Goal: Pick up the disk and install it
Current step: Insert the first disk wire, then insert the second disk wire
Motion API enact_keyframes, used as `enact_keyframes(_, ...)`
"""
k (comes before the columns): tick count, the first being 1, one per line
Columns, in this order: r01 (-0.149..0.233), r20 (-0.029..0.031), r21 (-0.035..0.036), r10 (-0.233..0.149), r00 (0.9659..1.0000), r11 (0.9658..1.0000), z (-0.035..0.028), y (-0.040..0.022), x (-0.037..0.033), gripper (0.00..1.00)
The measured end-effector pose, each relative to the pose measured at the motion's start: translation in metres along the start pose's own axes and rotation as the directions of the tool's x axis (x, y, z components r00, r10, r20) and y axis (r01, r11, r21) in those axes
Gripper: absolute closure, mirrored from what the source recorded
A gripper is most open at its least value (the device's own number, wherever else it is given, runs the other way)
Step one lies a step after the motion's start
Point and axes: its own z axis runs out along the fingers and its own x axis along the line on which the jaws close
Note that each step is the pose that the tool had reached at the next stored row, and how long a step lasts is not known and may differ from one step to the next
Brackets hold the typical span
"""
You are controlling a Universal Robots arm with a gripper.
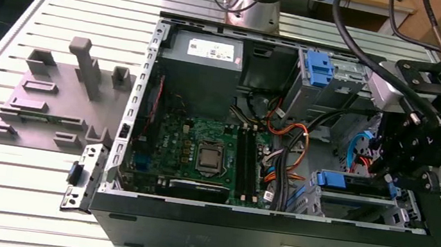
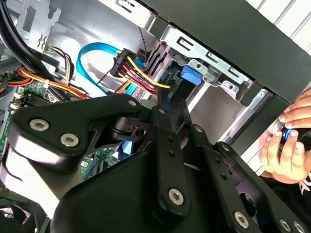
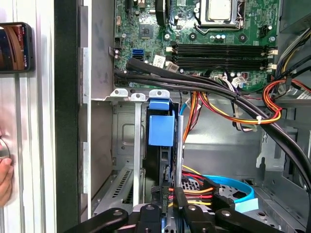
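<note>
**Disk seated in drive bay, gripper at bay**

Gripper (image 1: 407,182) sits low over the bay; fingers are part open. The disk (image 3: 161,130) stands on edge in the drive cage (image 3: 124,141). Beyond lies the motherboard (image 3: 214,39).

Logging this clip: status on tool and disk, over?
Tool down at the drive bay, at the disk's edge. Disk on edge inside the bay. Power cables bunched close alongside.
</note>
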Motion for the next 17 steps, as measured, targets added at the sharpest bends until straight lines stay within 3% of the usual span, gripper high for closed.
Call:
enact_keyframes(4, 0.000, 0.0000, 0.0000, 0.000, 1.0000, 1.0000, 0.0000, 0.0000, 0.0000, 0.77)
enact_keyframes(6, 0.000, 0.0000, -0.0001, 0.000, 1.0000, 1.0000, -0.0001, 0.0000, 0.0000, 0.89)
enact_keyframes(17, 0.000, -0.0001, -0.0005, 0.000, 1.0000, 1.0000, -0.0001, 0.0000, 0.0000, 0.89)
